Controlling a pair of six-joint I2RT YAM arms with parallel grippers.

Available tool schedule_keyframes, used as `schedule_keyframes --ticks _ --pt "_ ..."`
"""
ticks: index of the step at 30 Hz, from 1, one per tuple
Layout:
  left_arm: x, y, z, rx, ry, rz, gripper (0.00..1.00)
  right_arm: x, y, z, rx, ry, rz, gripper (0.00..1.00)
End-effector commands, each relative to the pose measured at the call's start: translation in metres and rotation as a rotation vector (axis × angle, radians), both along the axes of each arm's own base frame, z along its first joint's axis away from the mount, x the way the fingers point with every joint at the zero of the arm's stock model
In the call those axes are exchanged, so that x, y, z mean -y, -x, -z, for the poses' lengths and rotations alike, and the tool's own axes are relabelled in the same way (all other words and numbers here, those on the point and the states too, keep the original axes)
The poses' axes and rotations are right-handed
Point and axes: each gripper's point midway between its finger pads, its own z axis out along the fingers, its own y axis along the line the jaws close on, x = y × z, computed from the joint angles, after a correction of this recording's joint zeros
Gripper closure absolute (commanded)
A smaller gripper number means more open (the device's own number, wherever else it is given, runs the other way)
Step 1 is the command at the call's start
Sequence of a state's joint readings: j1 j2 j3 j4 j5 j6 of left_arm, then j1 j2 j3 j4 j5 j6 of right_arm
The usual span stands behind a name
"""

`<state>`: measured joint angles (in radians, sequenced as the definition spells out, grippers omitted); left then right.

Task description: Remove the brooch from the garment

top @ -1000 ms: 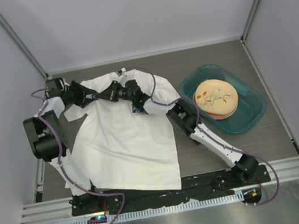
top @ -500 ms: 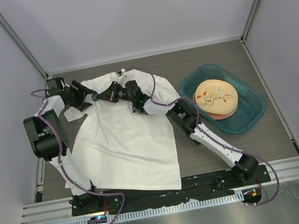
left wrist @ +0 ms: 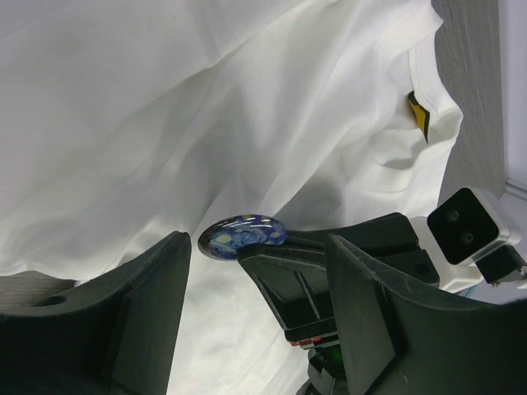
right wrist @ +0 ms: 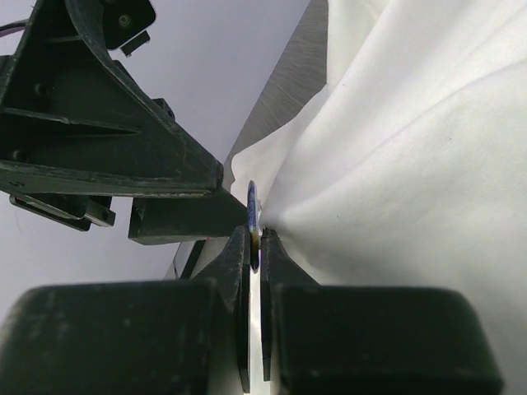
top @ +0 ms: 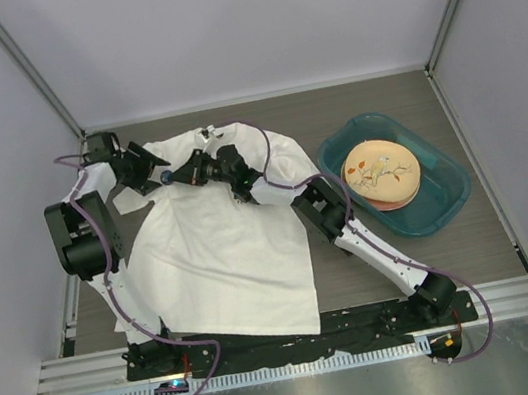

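Closest to you, the garment (top: 223, 255) lies spread on the table (top: 350, 107), with its hem down by the arm bases. Off to the right, close beside it, there's a teal basin (top: 451, 196) with a patterned plate (top: 380, 174) in it. Your right arm runs diagonally over the garment's chest toward the far left shoulder. Up there the right gripper (right wrist: 255, 237) has its fingers squeezed together on the brooch (left wrist: 243, 233), pinching it by the edge. Cloth bunches into a little peak right at the pin, so it's touching the garment. I can't tell if it's actually free. The left gripper (left wrist: 258, 244) hovers right there with its fingers spread wide, one on each side of the brooch, gripping nothing. Past them you can see the yellow neck label (left wrist: 418, 115).
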<state>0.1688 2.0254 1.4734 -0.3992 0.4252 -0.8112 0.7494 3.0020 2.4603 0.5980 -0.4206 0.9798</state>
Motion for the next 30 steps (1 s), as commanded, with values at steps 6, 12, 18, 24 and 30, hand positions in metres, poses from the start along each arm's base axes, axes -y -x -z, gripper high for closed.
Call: schedule_keyframes --ticks 6,12,18,24,30 --pt "0.002 -0.001 0.007 -0.062 -0.114 0.012 0.26 -0.006 0.008 -0.075 0.121 -0.061 -0.013 0.99" --pt "0.003 -0.005 0.008 -0.063 -0.15 0.021 0.36 -0.005 0.011 -0.08 0.13 -0.076 -0.027 0.99" --pt "0.004 -0.005 0.012 -0.068 -0.144 0.03 0.52 -0.004 0.011 -0.079 0.126 -0.076 -0.029 0.99" --pt "0.001 -0.004 0.012 -0.068 -0.17 0.037 0.73 -0.002 0.011 -0.076 0.124 -0.062 -0.027 0.83" --pt "-0.012 -0.003 0.011 -0.095 -0.26 0.075 0.88 0.013 0.013 -0.066 0.132 0.025 -0.011 0.52"
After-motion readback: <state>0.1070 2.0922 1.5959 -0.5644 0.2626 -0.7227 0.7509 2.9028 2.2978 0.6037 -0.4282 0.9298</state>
